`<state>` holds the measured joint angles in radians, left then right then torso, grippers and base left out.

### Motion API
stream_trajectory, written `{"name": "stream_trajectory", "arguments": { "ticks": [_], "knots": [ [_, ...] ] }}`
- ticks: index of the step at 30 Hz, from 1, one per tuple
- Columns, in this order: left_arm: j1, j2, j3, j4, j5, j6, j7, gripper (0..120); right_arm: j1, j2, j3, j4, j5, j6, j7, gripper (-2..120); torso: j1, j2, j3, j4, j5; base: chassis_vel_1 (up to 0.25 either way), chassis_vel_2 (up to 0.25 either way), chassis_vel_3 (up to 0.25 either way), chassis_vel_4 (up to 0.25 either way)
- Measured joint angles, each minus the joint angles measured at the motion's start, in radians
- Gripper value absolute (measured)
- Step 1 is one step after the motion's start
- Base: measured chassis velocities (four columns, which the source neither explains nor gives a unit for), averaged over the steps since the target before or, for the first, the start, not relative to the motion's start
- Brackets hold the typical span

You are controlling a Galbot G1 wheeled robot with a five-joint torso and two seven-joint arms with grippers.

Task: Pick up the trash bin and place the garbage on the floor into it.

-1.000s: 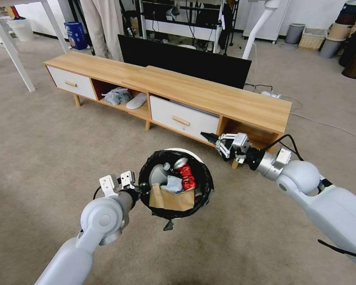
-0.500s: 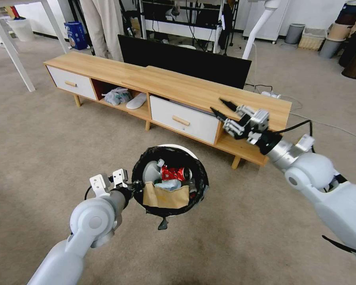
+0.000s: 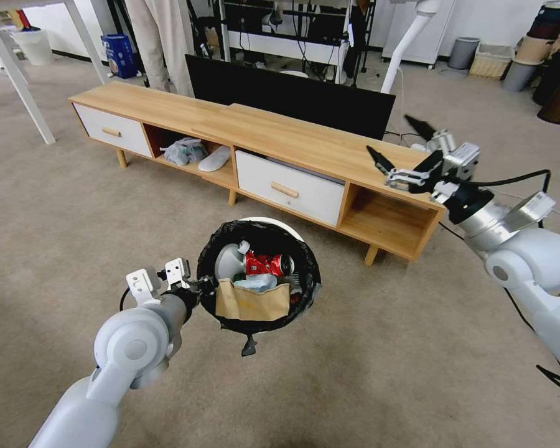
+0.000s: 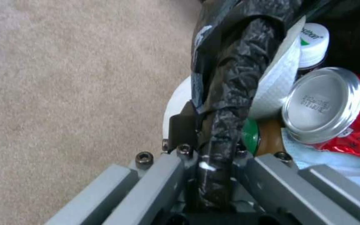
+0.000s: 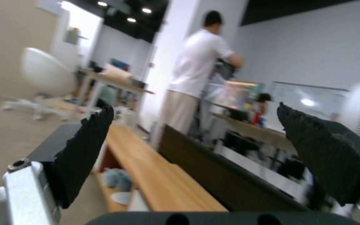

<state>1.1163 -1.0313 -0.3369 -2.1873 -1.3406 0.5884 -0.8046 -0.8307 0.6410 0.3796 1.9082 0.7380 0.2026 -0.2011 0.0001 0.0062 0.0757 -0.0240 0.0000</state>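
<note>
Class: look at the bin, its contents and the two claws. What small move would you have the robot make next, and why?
Probably lower the trash bin onto the floor: the left claw grips its rim, the garbage is inside, and the open right claw is raised, empty.

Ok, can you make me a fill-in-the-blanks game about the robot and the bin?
1. The left hand is shut on the bin's ____ bag.
2. The right hand is open and holds ____.
3. The red can lies ____ the bin.
4. The paper bag in the bin is ____ in colour.

Missing words: black; nothing; inside; brown
</note>
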Motion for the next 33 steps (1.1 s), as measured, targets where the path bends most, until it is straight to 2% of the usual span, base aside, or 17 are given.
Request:
{"name": "stream_trajectory", "arguments": {
  "ticks": [7,10,13,15,19,21,33],
  "knots": [
    [0.005,0.004,-0.046,-0.014,-0.009,0.001,-0.001,0,-0.005,0.04,0.035,-0.016,-0.01,-0.051,0.108,100,0.0,0.0,0.0,0.0,0.0,0.0,0.0,0.0,0.0],
    [0.011,0.006,-0.079,-0.027,-0.027,0.005,-0.01,0,-0.021,0.075,0.047,-0.021,-0.022,-0.093,0.189,100,0.0,0.0,0.0,0.0003,-0.0001,0.0,0.0,0.0,0.0],
    [0.011,0.007,-0.089,-0.028,-0.031,0.005,-0.013,0,-0.033,0.087,0.053,-0.021,-0.027,-0.118,0.221,100,0.0,0.0,0.0,0.0002,0.0,0.0,0.0,0.0,0.0],
    [0.011,0.009,-0.113,-0.03,-0.04,0.01,-0.014,0,-0.091,0.115,0.084,-0.011,-0.035,-0.191,0.31,100,0.0,0.0,0.0,0.0,-0.0001,0.0,0.0,0.0,0.0],
    [0.011,0.009,-0.123,-0.03,-0.04,0.014,-0.013,0,-0.13,0.13,0.106,0.002,-0.049,-0.234,0.355,100,0.0,0.0,0.0,-0.0001,0.0,0.0,0.0,0.0,0.0],
    [0.01,0.006,-0.139,-0.024,-0.037,0.019,-0.006,0,-0.198,0.157,0.144,0.036,-0.054,-0.285,0.41,100,0.0,0.0,0.0,0.0002,-0.0001,0.0,0.0,0.0,0.0],
    [0.007,0.0,-0.16,-0.009,-0.026,0.026,0.015,0,-0.43,0.238,0.253,0.089,-0.148,-0.305,0.423,100,0.0,0.0,0.0,-0.0001,0.0001,0.0,0.0,0.0,0.0]
  ]
}}
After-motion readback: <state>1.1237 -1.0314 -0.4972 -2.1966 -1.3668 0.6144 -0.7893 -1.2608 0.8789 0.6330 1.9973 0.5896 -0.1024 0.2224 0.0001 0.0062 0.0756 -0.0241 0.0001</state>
